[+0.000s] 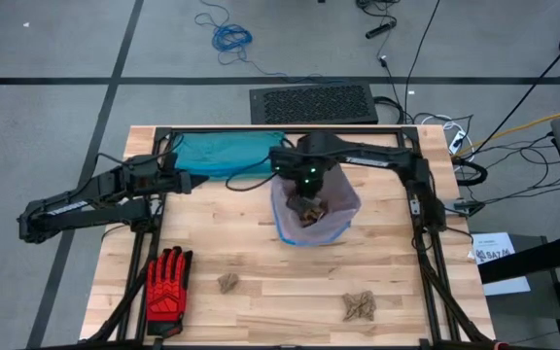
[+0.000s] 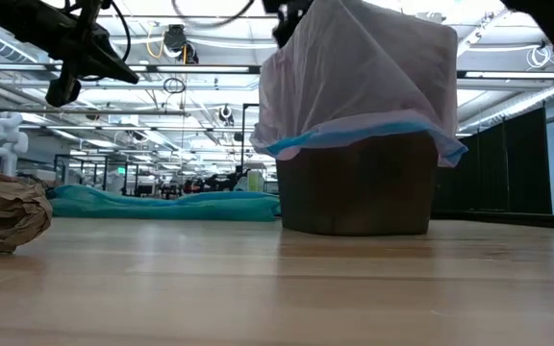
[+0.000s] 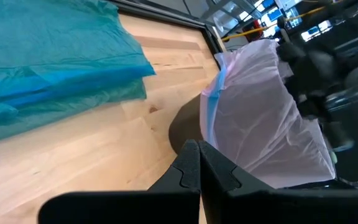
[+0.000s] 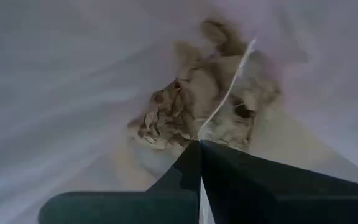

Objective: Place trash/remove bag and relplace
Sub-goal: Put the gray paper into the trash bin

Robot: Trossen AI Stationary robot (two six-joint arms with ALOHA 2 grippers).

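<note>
The pale pink bag (image 2: 364, 77) lines a dark bin (image 2: 354, 187) at the table's middle, and its top is drawn up high above the bin's rim. Brown paper trash (image 4: 191, 106) lies inside it. My right gripper (image 1: 304, 180) is above the bin's far left side, shut on the bag. Two more trash wads (image 1: 227, 283) (image 1: 359, 306) rest on the table near its front edge. My left gripper (image 1: 191, 181) hovers shut to the left of the bin, beside the teal bag (image 1: 227, 154), touching nothing. My right gripper pinches a thin edge or fold of the bag's film (image 4: 225, 93) between its two shut fingers, coming from above and pointing down. The film runs taut from the fingertips across the bag's mouth. The bag's lower part stays over the bin's rim (image 2: 354, 135).
A red-and-black glove (image 1: 168, 282) lies at the table's near left. The teal bag lies flat along the far edge. A brown wad (image 2: 3, 211) sits close to the low camera. Bare wood lies in front of the bin.
</note>
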